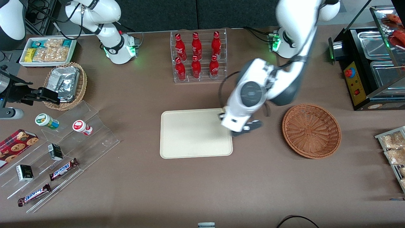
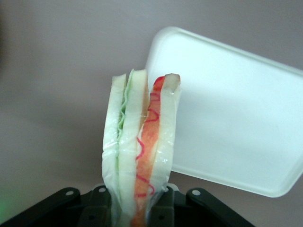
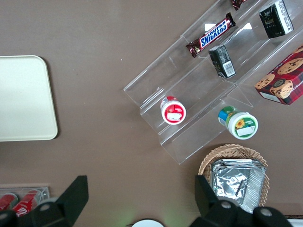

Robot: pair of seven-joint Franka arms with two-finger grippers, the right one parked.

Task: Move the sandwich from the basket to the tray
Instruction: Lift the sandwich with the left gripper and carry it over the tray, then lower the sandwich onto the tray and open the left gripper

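Brown table (image 1: 202, 190): you have it spanning the whole front view, everything else resting on it.

Flat cream-coloured rectangular plastic tray (image 1: 190, 133) with rounded corners and low rim: lies mid-table, nearer the front camera than the clear acrylic rack of red bottles (image 1: 199, 57). Its surface is bare. The same tray shows in the left wrist view (image 2: 236, 118) and the right wrist view (image 3: 21, 97).

Round shallow reddish-brown wicker basket (image 1: 311, 130): sits beside the tray toward the working arm's end of the table, apart from it. You can see its woven floor with nothing lying in it.

White left arm (image 1: 253, 91): reaches down from its base between tray and basket, its wrist over the tray's edge nearest the basket.

Gripper (image 1: 250, 126): hangs just over that tray edge and corner. In the left wrist view (image 2: 137, 208) its dark fingers (image 2: 165, 208) are closed onto the base of the sandwich, one on each bread face.

Small triangular sandwich (image 2: 139, 151) of pale white bread: held off the table in the gripper, cut edge toward the wrist camera, green layer on one side, red-orange layer on the other. It sits above bare table just beside the tray's rounded corner, not touching the tray.
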